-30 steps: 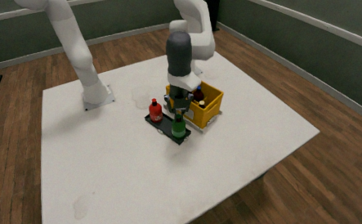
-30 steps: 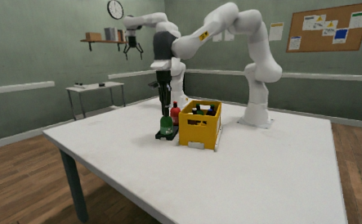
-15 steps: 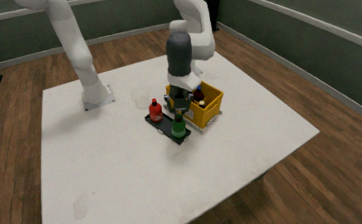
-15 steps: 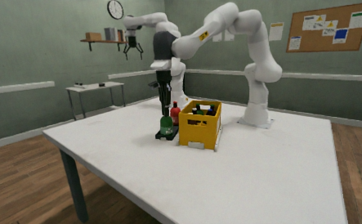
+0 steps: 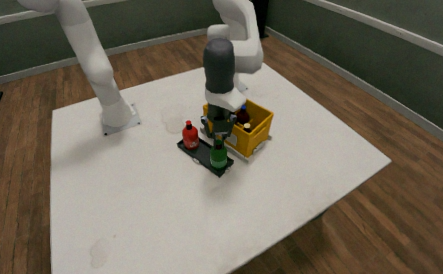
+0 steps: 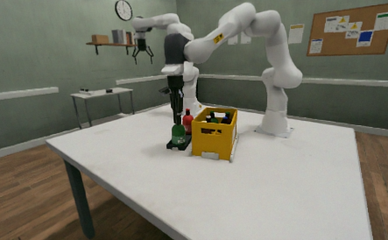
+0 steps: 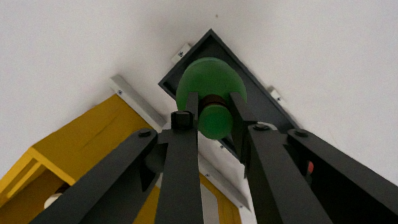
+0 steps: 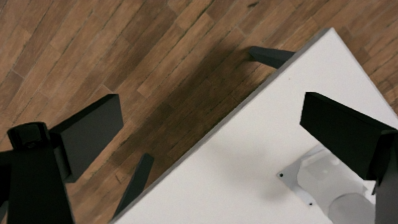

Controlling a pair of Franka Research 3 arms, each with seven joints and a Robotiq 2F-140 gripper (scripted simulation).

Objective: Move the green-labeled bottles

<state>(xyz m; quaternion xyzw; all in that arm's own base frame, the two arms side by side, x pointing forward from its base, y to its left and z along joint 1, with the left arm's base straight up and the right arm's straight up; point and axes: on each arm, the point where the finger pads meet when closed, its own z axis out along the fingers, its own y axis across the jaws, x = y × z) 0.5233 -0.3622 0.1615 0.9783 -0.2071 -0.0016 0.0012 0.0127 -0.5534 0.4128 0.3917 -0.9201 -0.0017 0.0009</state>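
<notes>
Presently, the yellow open-topped plastic crate (image 5: 261, 139) (image 6: 213, 144) (image 7: 90, 135) stands beside the shallow black tray (image 5: 205, 157) (image 6: 186, 142) (image 7: 270, 107), presumably to keep the transfer short. My right gripper (image 6: 144, 61) (image 8: 211, 109) hangs spread wide, well apart from both; my left gripper (image 5: 219, 140) (image 6: 178, 123) (image 7: 213, 107) is clenched on the neck of the round-shouldered green bottle (image 5: 218, 157) (image 6: 179, 136) (image 7: 210, 77), upright at the tray's end. I judge that the neck grip leaves the body clear for a slot, while the red bottle (image 5: 190, 137) (image 6: 187, 123) (image 7: 310, 168) must stay on the tray.
</notes>
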